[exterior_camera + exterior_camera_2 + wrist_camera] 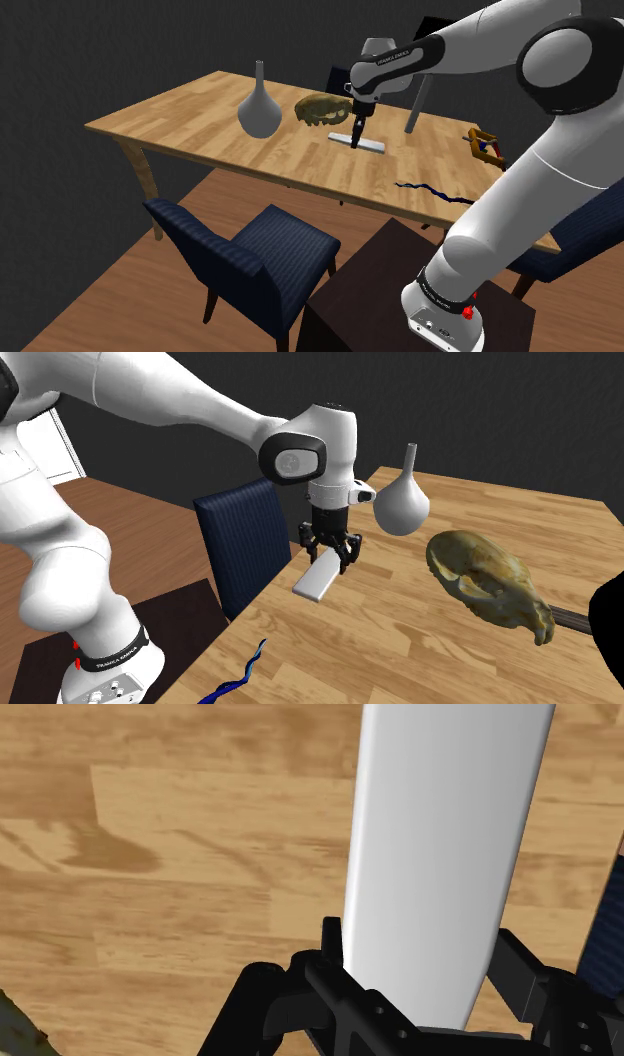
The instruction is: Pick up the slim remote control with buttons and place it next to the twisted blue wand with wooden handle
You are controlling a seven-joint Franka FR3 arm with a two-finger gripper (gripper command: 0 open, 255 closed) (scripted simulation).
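The remote [316, 580], drawn as a plain white slim slab with no buttons to be made out, lies about mid-counter, just in front of the skull [323, 108] in the shoulder view. The hand [331, 559] has the middle of it between its two black fingers. In the wrist view both fingers press against the slab's long edges, so I judge the hand clenched on the remote. Whether the remote has left the counter [190, 125] cannot be told; in the shoulder view it looks flat on the wood or barely off it.

So the reach and the grip look done. The lift, the carry and the set-down are all left.

The blue wand [430, 190] lies well apart from the remote, nearer the counter's edge on the stand's side. Its handle end runs behind the arm. The bare wood beside it looks open enough to take the remote.

A grey vase [259, 108] stands beyond the skull, and a dark blue chair [250, 250] is drawn up at the near edge. Neither seems to lie between the remote and the wand.
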